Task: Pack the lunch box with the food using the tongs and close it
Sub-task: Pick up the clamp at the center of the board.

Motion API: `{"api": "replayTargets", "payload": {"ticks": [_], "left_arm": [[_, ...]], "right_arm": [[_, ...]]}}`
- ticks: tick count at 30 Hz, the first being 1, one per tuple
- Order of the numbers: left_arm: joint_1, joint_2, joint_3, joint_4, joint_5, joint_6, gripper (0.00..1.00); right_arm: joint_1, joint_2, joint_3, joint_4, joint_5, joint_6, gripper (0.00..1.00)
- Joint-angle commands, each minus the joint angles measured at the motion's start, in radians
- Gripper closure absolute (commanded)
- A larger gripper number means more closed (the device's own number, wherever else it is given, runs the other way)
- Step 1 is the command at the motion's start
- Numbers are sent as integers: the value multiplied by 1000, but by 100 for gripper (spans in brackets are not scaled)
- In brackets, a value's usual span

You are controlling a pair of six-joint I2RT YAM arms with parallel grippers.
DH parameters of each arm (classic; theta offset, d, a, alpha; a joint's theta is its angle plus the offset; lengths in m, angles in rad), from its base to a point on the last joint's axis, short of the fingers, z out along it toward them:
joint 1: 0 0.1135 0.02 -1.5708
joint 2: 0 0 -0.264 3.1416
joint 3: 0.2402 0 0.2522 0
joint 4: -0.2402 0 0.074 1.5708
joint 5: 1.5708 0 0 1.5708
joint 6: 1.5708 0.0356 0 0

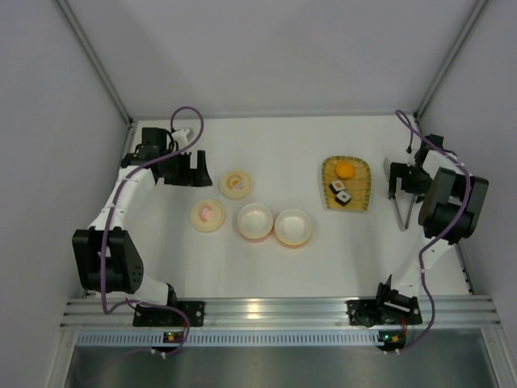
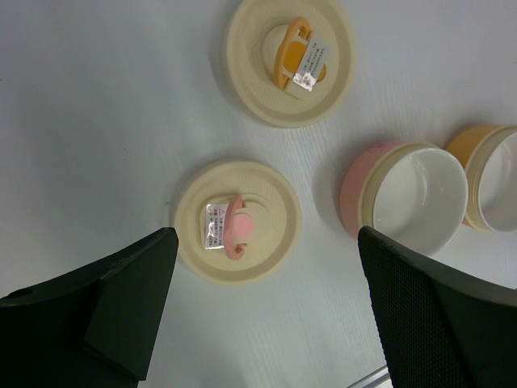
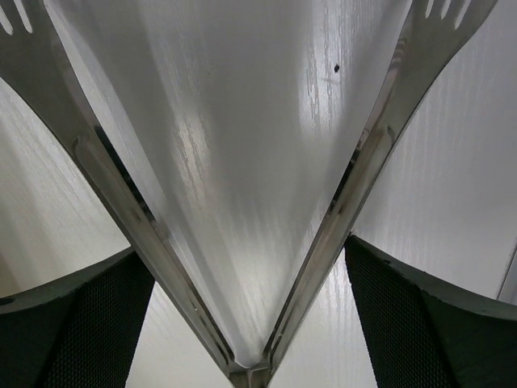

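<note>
Across the white table (image 1: 283, 145) I have both arms out, one toward each side wall. Off to the right, the right gripper (image 3: 242, 246) is low over the tongs (image 3: 365, 162), which lie on the table just right of the yellow tray (image 1: 361, 182). Its claw is spread wide, one finger (image 3: 89, 323) outside each tong arm near the hinge. The pads look to be right at the metal, but I cannot tell whether they press. The tongs themselves gape in a full V.

On the far left, the left gripper (image 1: 200, 168) is released, nothing between its fingers. Through its wrist camera I see the cream lid with the pink handle (image 2: 266, 259) below, the orange-handled lid (image 2: 242, 48) beyond, and the pink bowl (image 2: 355, 190) touching the orange bowl (image 2: 464, 145), both uncovered.

All the food sits on the tray: the orange ball (image 1: 345, 169) at the far end, one sushi piece (image 1: 338, 187) and another sushi piece (image 1: 344, 198) side by side nearer me
</note>
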Motion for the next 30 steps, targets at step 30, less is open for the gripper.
{"api": "replayTargets", "payload": {"ticks": [30], "left_arm": [[5, -50, 28, 8, -34, 16, 2]], "right_arm": [[11, -17, -36, 79, -146, -57, 44]]}}
